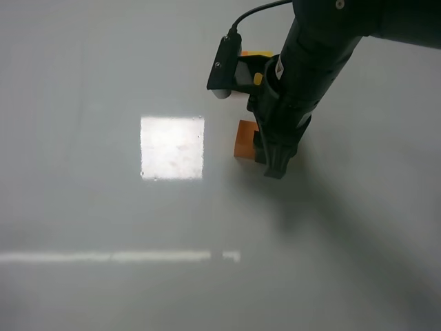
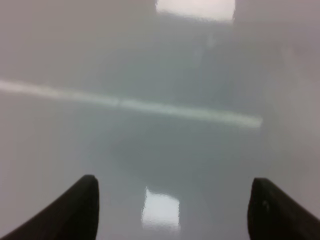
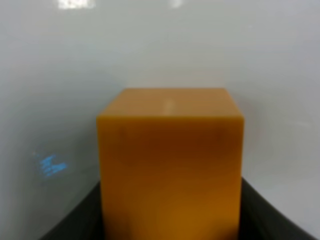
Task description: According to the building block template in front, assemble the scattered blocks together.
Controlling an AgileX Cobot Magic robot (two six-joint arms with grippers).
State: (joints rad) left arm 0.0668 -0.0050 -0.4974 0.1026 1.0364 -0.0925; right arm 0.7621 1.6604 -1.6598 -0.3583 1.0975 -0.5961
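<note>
From the high camera, one grey worktop (image 1: 83, 207) fills the picture, with one bright square glare patch near the middle and a pale streak lower down. One black arm (image 1: 324, 41) comes in from the upper right corner and reaches down towards the worktop; the other arm does not show in this view. Its right tool (image 1: 270, 157) points down beside one orange block (image 1: 244, 138), which it holds above the worktop just right of the glare patch and is partly covered by the tool. Just behind the arm, a small sliver of orange and yellow (image 1: 260, 54) peeks out past the wrist camera; too little shows to say what it is. The yellow block cannot be made out.

On the left wrist camera, two dark fingers (image 2: 75, 210) of the left tool (image 2: 172, 212) stand well apart with nothing between them, above bare blurred worktop.

Close up on the right wrist camera, one orange block (image 3: 170, 165) fills the middle of the picture, upright and square. The right tool's two dark fingers (image 3: 75, 220) press against its two sides, so the tool is closed onto it. The block's underside is out of view, so whether it rests on the worktop cannot be told here.
</note>
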